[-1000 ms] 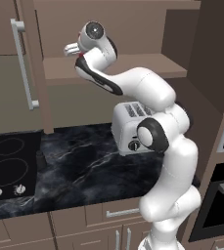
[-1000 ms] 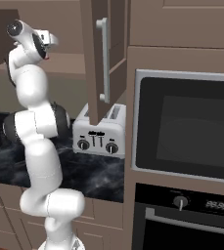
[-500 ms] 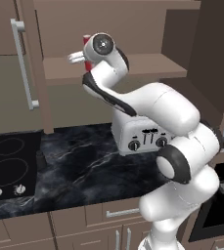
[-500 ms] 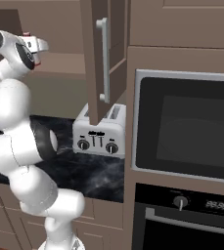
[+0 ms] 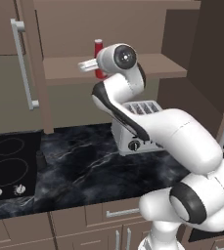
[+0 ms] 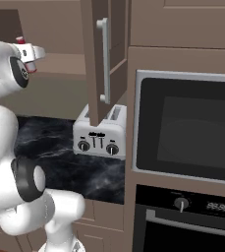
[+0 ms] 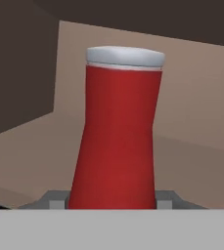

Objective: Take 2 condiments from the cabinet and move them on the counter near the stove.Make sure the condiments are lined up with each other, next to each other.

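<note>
End effector [image 5: 84, 65] nearer; one red bottle [image 7: 117, 132], one toaster [image 5: 138, 127].

The hand [image 5: 86, 65] is carrying the red bottle [image 5: 99, 51].

The cabinet shelf [image 5: 147, 66] was a flat brown wooden board, and a slim red bottle [image 5: 98, 51] was held in the gripper in front of it; in the hand view the bottle [image 7: 116, 136] rose from between the gripper's fingers. Below, the black white-veined worktop [image 5: 84, 168] carried a silver toaster [image 5: 135, 139] near its right end. The black glass stove [image 5: 8, 166] sat flush at the left, and a small dark shaker [image 5: 40, 159] stood on the worktop just beside the stove's right edge.
</note>
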Tool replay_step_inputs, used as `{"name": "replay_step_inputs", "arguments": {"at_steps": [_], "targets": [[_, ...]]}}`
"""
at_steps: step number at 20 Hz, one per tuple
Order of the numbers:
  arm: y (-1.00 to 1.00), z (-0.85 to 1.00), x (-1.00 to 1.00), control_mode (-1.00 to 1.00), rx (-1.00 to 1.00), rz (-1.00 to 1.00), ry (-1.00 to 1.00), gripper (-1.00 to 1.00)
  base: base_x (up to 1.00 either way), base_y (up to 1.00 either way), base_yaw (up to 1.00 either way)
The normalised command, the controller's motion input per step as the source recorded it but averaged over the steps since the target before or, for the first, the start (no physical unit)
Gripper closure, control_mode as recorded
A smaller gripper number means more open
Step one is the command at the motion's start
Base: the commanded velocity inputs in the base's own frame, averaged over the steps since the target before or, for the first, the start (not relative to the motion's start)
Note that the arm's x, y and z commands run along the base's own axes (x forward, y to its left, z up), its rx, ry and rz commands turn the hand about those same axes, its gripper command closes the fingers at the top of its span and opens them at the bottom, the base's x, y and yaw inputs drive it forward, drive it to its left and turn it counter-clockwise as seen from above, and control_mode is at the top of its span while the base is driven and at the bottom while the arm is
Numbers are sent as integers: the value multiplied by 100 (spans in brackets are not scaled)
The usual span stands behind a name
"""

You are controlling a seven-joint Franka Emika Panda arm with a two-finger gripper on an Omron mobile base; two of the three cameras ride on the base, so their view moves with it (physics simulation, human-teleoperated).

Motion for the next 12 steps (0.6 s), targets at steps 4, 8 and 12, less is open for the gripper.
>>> {"name": "replay_step_inputs", "arguments": {"at_steps": [4,8,12], "targets": [[-33,29,-50,-100,0,4,0,100,0,0,0],[-31,25,-37,-100,0,3,0,100,0,0,0],[-12,14,-4,-100,0,1,0,100,0,0,0]]}}
